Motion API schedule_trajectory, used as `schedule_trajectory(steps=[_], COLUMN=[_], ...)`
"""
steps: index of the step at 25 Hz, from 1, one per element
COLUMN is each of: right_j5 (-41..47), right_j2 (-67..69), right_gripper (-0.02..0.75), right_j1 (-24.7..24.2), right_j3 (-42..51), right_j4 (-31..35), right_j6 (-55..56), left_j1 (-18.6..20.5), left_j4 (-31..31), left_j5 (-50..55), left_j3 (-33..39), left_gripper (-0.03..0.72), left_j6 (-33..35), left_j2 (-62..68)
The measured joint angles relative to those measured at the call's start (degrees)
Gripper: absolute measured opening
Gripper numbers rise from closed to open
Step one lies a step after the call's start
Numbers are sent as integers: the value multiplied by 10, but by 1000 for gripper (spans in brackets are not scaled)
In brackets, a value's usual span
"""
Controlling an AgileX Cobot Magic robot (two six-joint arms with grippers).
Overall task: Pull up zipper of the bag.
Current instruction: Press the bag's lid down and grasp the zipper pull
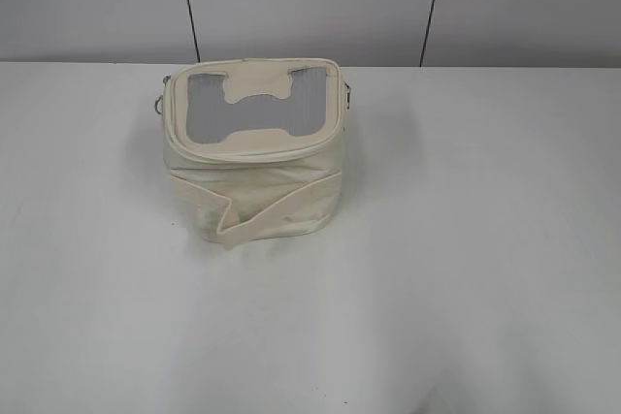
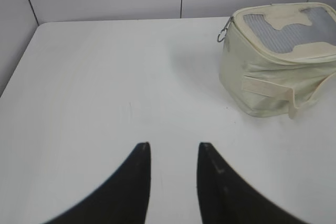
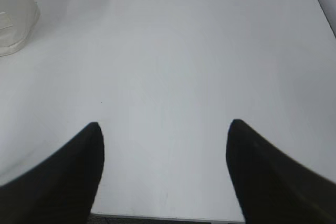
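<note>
A cream fabric bag with a grey mesh window on its lid stands on the white table, left of the middle in the exterior view. It also shows at the right in the left wrist view, with a metal ring at its side, and its corner shows at the top left of the right wrist view. The zipper pull cannot be made out. My left gripper is open and empty, well short of the bag. My right gripper is open wide and empty near the table's front edge. Neither gripper shows in the exterior view.
The white table runs back to a grey panelled wall. The table's front edge lies just under the right gripper. The table's left edge shows in the left wrist view.
</note>
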Motion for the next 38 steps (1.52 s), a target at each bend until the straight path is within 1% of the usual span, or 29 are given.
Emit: schedule_trajectory(steps=[6, 8, 9, 11, 12, 14, 16, 19, 21, 23, 25, 27, 30, 33, 38], right_j5=[0, -7, -18, -60, -87, -135, -177, -202, -205, -203, -190, -161, -94, -44, -18], right_j2=[0, 0, 3, 36, 68, 144, 235, 406, 528, 641, 767, 876, 1026, 1148, 1299], right_gripper=[570, 567, 562, 532, 511, 475, 455, 445, 443, 442, 442, 442, 442, 442, 442], right_j1=[0, 0, 0, 0, 0, 0, 0, 0, 0, 9, 27, 54, 87, 119, 177], right_j3=[0, -1, -5, -9, -11, -17, -29, -71, -116, -182, -261, -361, -519, -673, -890], right_j4=[8, 33, 56, 135, 175, 277, 366, 489, 564, 608, 618, 614, 610, 597, 546], right_j6=[0, 0, -5, -48, -91, -189, -314, -476, -560, -623, -649, -659, -662, -638, -566], left_j1=[0, 0, 0, 0, 0, 0, 0, 0, 0, 0, 0, 0, 0, 0, 0], left_j4=[0, 0, 0, 0, -3, -15, -28, -36, -36, -30, -20, -13, -7, -3, 0], left_j5=[0, 0, 0, 0, 0, 0, 0, -1, -1, -2, -2, -2, -2, -2, -2], left_j3=[0, 0, 0, 0, 0, 0, 0, 0, 0, 0, 0, 0, 0, 0, 0], left_gripper=[239, 239, 239, 239, 239, 239, 239, 239, 239, 239, 239, 238, 238, 237, 237], left_j6=[0, 0, 0, 0, 0, 0, 0, 0, 0, 0, 0, 0, 0, 0, 0], left_j2=[0, 0, 0, 0, 0, 0, 0, 0, 0, 0, 0, 0, 0, 0, 10])
